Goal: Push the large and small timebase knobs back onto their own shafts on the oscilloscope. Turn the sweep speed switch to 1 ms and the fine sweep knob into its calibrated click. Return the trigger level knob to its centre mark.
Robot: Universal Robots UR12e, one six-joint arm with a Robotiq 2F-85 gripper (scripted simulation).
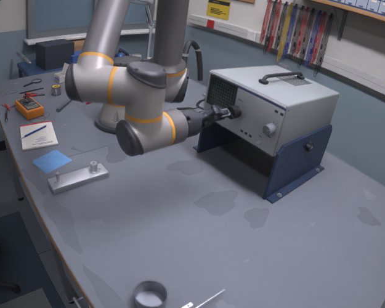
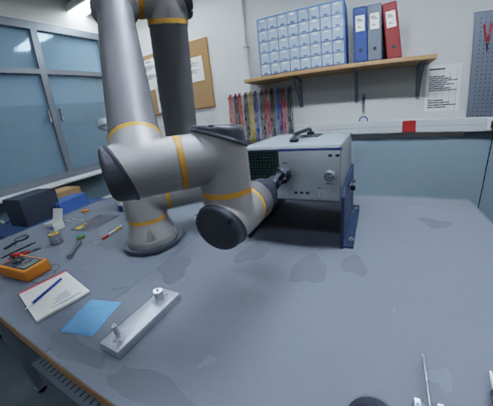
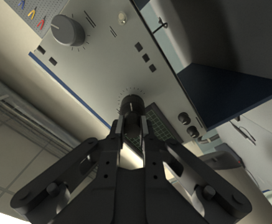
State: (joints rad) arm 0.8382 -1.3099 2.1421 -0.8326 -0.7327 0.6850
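Observation:
The small dark timebase knob (image 3: 132, 119) is gripped in my closed gripper (image 3: 131, 124). It sits in front of the larger dark timebase knob (image 3: 131, 104), which is on the oscilloscope's (image 1: 268, 106) front panel inside a ring of tick marks. From the side camera my gripper (image 1: 223, 112) reaches level to the knob stack (image 1: 235, 111), just right of the green screen (image 1: 221, 93). The grey trigger level knob (image 1: 269, 129) sits further right on the panel, its white mark (image 3: 56, 27) pointing off to one side.
The oscilloscope stands tilted on a blue stand (image 1: 293, 162) at the rear of the bench. A metal knob holder with two bare pegs (image 1: 77, 177) lies on the left. A multimeter (image 1: 29, 107), a notepad (image 1: 38, 135) and a round tin (image 1: 150, 294) lie nearer the edges.

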